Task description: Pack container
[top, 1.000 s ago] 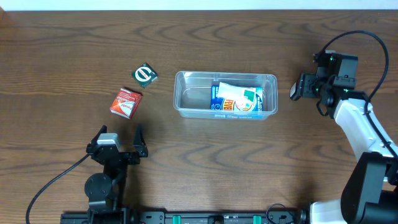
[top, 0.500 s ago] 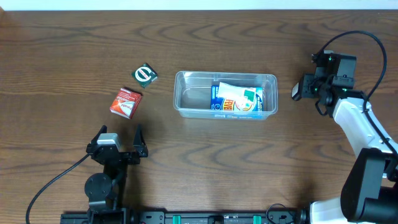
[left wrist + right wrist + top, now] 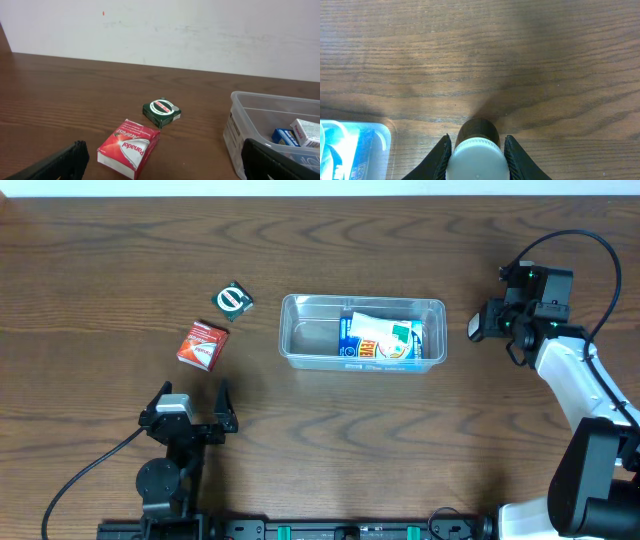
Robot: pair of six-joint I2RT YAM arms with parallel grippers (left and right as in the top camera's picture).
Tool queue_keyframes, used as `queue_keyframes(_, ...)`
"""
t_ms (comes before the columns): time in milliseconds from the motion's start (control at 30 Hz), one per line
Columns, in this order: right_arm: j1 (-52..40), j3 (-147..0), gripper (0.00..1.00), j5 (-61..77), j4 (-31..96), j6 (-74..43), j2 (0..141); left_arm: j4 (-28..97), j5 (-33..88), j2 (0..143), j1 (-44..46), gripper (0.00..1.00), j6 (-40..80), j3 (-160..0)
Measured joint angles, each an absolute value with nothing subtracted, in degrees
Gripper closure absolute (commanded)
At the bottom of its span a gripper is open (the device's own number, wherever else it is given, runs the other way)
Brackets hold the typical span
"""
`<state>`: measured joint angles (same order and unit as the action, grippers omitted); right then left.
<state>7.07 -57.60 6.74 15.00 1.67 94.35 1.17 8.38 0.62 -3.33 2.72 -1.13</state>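
Observation:
The clear container (image 3: 310,335) stands mid-table with blue, white and green packets (image 3: 385,340) lying in its right half. Its corner shows in the right wrist view (image 3: 350,145) and its end wall in the left wrist view (image 3: 245,120). My right gripper (image 3: 480,323) is right of the container, shut on a brown bottle with a white cap (image 3: 477,157); both fingers press the cap's sides. My left gripper (image 3: 192,405) stands open near the front edge, nothing between its fingers (image 3: 55,162). A red Panadol box (image 3: 129,147) lies just ahead of it.
A small green box (image 3: 233,301) lies beyond the red Panadol box (image 3: 203,345), left of the container. In the left wrist view the green box (image 3: 161,112) sits on bare wood, with a white wall at the table's far edge.
My right gripper's jaws have closed in on the bottle cap. The right arm has barely moved. The left arm has not moved.

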Motion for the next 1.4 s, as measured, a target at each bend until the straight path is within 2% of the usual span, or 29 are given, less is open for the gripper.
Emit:
queue_keyframes(367,7.07,-57.58,0.76,11.77,15.2,1.67,91.09,1.17,8.36,0.62,-3.33,0.02,2.72,-1.13)
queue_keyframes(833,6.09,-57.6,0.75,23.79,15.16,-0.8,69.56,1.17,8.36,0.62,-3.33,0.02,2.72,-1.13)
queue_keyframes(1133,-6.76,-57.6,0.74,28.75,11.18,-2.42,69.71,1.15,8.36,0.62,-3.33,0.02,2.72,-1.13)
queue_keyframes(1400,-20.93,-57.6,0.74,24.05,2.44,-2.63,74.72,1.17,8.36,0.62,-3.33,0.02,2.74,-1.13)
